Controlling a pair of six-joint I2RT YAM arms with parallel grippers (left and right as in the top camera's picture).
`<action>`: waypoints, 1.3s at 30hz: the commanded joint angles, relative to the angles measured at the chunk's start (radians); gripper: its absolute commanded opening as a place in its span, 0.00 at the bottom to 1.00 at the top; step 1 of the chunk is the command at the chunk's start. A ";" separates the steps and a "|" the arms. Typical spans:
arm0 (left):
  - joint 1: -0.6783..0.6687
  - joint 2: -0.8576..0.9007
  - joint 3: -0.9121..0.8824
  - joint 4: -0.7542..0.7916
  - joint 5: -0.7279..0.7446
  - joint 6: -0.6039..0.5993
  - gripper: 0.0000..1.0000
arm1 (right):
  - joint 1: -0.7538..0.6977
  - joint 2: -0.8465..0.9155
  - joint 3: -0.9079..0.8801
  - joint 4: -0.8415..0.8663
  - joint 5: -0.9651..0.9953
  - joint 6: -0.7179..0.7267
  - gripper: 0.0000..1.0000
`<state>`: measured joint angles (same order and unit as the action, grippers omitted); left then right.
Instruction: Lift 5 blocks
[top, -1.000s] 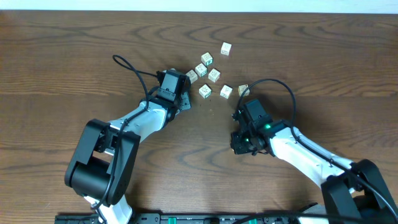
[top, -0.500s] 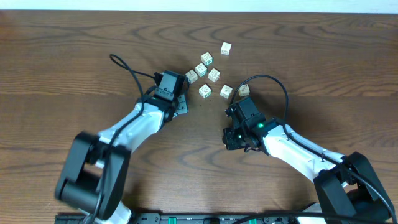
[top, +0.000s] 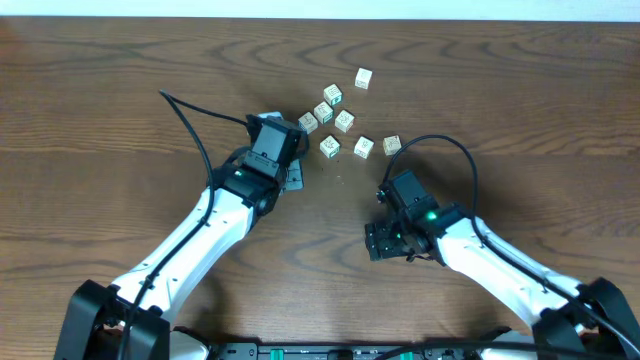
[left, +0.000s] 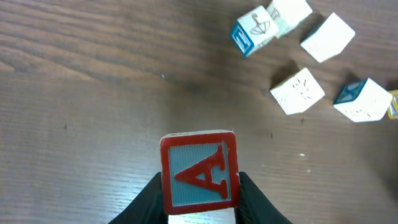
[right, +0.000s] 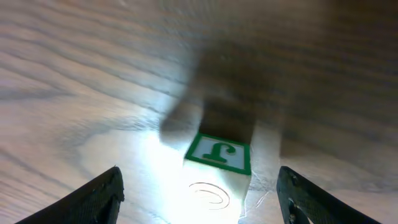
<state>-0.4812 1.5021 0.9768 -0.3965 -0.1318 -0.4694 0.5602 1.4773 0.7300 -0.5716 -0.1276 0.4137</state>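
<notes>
table (top: 100, 100): dark wood grain, everything you're working sits on it.
left arm (top: 200, 225): yours, reaches in from 7 o'clock toward table centre.
right arm (top: 500, 255): yours, comes in from 5 o'clock, wrist bent back toward 7 o'clock.
left gripper (left: 199, 190): clamped on the A block, a finger tight against each side; sits at 8 o'clock of the loose blocks, just beside them.
right gripper (right: 202, 196): fingers spread wide and holding nothing; sits at 5 o'clock of the loose blocks, well apart from them.
loose blocks (top: 344, 121): eight pale cubes scattered just past centre toward 12 o'clock. Most are near each other, one lies off alone at 1 o'clock. None is in your grip.
A block (left: 200, 169): red border and red letter A on a pale blue face, face turned to the wrist camera, pinched between your left fingers. It's clear of the table.
J block (right: 219, 155): green border, green J, resting on the table in the gap between your right fingers, touching neither.
blue-edged block (left: 252, 32): on the table at 1 o'clock of the A block, tilted, touching a white neighbour.
</notes>
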 joint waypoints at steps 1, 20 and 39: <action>-0.023 -0.003 0.011 -0.010 -0.019 0.016 0.10 | 0.002 -0.025 0.003 0.000 0.018 -0.011 0.68; -0.031 -0.003 0.011 -0.022 -0.019 0.024 0.10 | 0.002 -0.024 0.004 0.042 0.016 0.005 0.30; -0.039 -0.003 0.009 -0.080 -0.010 0.042 0.08 | -0.054 -0.072 0.308 -0.145 0.072 -0.141 0.89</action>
<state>-0.5129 1.5021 0.9768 -0.4713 -0.1341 -0.4438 0.5396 1.4433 0.9264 -0.6907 -0.0959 0.3397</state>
